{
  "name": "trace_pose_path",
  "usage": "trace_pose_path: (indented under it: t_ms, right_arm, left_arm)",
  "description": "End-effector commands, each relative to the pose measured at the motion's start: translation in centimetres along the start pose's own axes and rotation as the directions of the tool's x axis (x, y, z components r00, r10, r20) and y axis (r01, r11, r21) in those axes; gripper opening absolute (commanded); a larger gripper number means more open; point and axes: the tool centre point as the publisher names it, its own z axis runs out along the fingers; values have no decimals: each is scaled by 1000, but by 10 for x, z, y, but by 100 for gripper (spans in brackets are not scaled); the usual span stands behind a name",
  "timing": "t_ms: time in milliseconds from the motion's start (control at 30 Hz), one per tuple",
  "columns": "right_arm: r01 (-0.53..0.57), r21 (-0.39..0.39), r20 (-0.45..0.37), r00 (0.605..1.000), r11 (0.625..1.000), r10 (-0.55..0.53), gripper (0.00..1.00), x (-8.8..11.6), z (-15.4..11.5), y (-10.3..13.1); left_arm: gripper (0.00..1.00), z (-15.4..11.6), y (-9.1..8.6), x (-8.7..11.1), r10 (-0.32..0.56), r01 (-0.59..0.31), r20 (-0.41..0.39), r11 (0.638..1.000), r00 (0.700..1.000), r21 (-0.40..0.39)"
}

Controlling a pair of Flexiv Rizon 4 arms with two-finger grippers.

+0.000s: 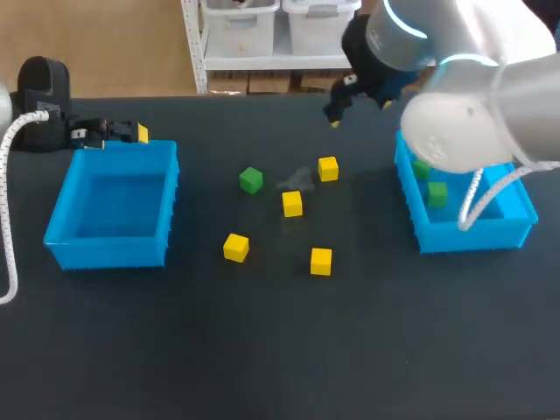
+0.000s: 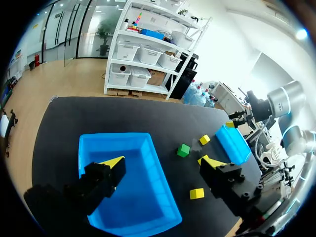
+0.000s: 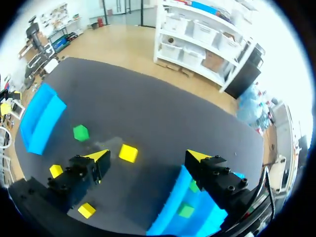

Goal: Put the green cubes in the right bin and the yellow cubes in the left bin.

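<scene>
Several yellow cubes (image 1: 292, 204) and one green cube (image 1: 251, 180) lie loose in the middle of the dark table. The blue left bin (image 1: 109, 254) holds nothing. Two green cubes (image 1: 437, 194) lie in the blue right bin (image 1: 472, 236). My left gripper (image 1: 114, 133) hangs open at the left bin's far rim; its wrist view has the gripper (image 2: 162, 165) over that bin (image 2: 133, 197). My right gripper (image 1: 337, 107) is open, high over the table's far side, left of the right bin. In its wrist view the gripper (image 3: 148, 158) frames a yellow cube (image 3: 128, 153) far below, holding nothing.
A grey smudge (image 1: 297, 181) marks the table between the green cube and the farthest yellow cube (image 1: 328, 168). My right arm's white body (image 1: 455, 131) overhangs the right bin's far end. A white cable (image 1: 9, 201) runs down my left arm.
</scene>
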Motion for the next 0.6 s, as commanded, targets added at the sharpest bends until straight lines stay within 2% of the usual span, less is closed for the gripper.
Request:
trace_pose_path:
  t_ms: [33,600]
  right_arm:
    - [23,-20,-22,999,1000,-23,100,-20,3,13]
    - [164,-114,-26,985,980,-168,100,-42,12,73]
  left_arm:
    - [100,0,0,0,0,0,0,1000,1000,0]
    - [100,0,0,0,0,0,0,1000,1000,0]
